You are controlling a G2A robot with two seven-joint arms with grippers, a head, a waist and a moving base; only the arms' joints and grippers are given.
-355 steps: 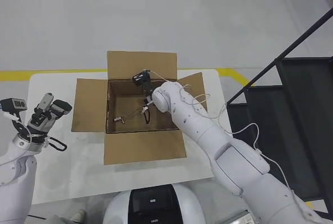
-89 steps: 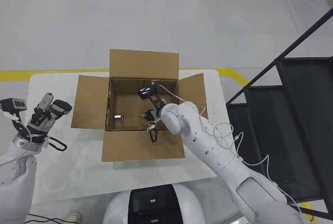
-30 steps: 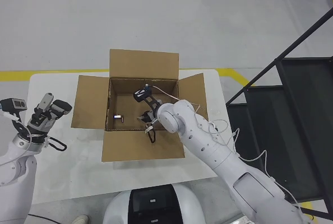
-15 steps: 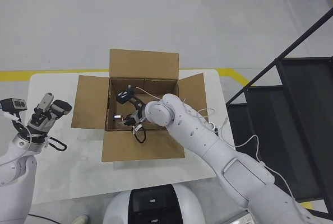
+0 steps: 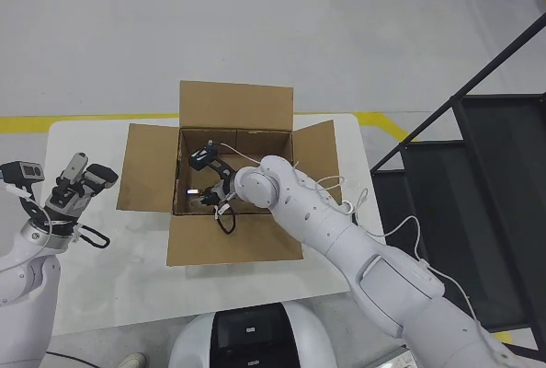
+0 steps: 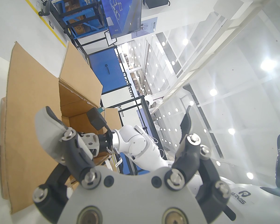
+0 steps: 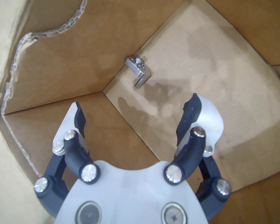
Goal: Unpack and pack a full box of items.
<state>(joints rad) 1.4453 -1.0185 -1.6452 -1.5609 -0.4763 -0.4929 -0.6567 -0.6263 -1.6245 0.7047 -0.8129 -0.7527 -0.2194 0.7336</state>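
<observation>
An open cardboard box (image 5: 234,103) stands mid-table with all its flaps spread out. One small L-shaped metal bracket (image 7: 138,69) lies on the box floor against a side wall, near a corner; from above the bracket (image 5: 193,192) shows by the box's left wall. My right gripper (image 7: 135,111) hangs open inside the box, just short of the bracket, with nothing between its fingers. From above, the right gripper (image 5: 218,202) sits at the box's front left. My left gripper (image 5: 75,184) is held open and empty over the table's left edge, well away from the box (image 6: 37,108).
The white table (image 5: 98,276) has bare room left of and in front of the box. A torn cut-out edge (image 7: 49,31) runs along one box wall. A dark metal staircase (image 5: 494,166) stands to the table's right.
My right arm has swung left inside the box, from the right half to the front left, bringing its open gripper close to the bracket. The left arm has kept still.
</observation>
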